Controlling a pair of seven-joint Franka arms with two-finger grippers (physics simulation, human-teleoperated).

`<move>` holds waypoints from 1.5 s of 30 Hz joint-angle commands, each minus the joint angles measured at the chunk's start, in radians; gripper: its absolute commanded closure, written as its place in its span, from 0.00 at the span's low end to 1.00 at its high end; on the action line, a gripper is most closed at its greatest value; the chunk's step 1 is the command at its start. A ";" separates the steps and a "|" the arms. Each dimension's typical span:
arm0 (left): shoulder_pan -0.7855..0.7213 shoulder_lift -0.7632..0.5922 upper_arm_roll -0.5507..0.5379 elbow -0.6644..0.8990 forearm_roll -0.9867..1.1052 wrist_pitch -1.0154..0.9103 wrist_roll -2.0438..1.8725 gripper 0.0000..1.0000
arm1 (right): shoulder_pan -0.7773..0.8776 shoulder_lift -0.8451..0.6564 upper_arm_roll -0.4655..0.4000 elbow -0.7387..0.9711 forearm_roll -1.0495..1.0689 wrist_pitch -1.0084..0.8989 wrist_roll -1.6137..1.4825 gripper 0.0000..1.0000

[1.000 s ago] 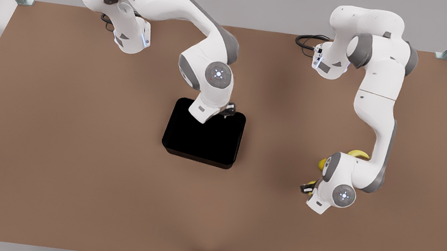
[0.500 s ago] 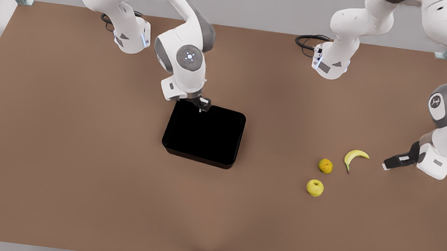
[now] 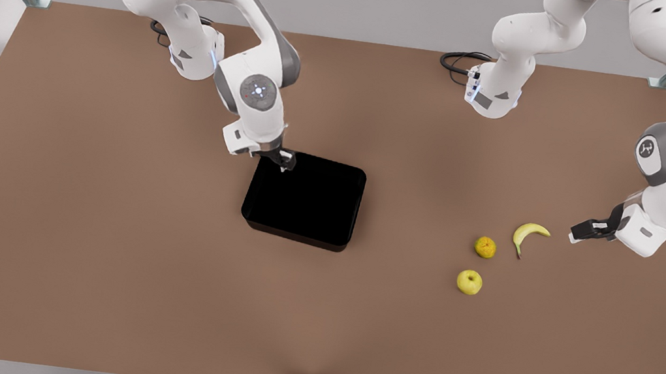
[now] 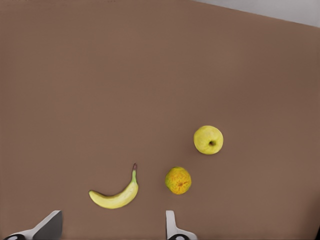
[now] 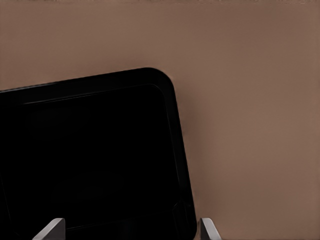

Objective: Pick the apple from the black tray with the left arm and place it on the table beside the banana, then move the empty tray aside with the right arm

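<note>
Black tray (image 3: pixel 305 199) sits empty; the apple (image 3: pixel 469 281) lies near the banana (image 3: pixel 529 232).
The right gripper (image 3: pixel 284 160) hangs spread over the tray's rim to grab it. The left gripper (image 3: pixel 585 231), spread and empty, waits beside the banana.

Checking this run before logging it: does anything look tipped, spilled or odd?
Nothing stands out. The yellow-green apple, orange fruit and yellow banana lie apart on the brown table; the black tray sits flat.
</note>
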 commanded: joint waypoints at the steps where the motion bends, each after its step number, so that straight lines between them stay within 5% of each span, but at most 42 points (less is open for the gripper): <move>1: -0.001 -0.001 0.000 0.001 0.001 0.004 0.126 0.00 | -0.015 -0.001 -0.021 -0.014 -0.002 0.104 -0.300 0.00; 30: -0.043 0.056 -0.010 0.080 0.047 0.012 0.034 0.00 | -0.029 0.145 -0.053 -0.084 0.000 0.205 -0.360 0.04; 32: -0.224 0.058 0.164 0.096 0.034 -0.017 0.034 0.00 | -0.026 0.146 -0.029 -0.089 0.003 0.204 -0.357 0.04; 36: -0.208 0.039 0.064 0.125 0.046 -0.082 0.020 0.00 | -0.026 0.153 -0.010 -0.101 0.003 0.205 -0.360 0.05; 45: -0.213 0.058 0.069 0.135 0.098 -0.042 0.031 0.00 | -0.037 0.229 -0.020 -0.109 0.000 0.242 -0.380 0.08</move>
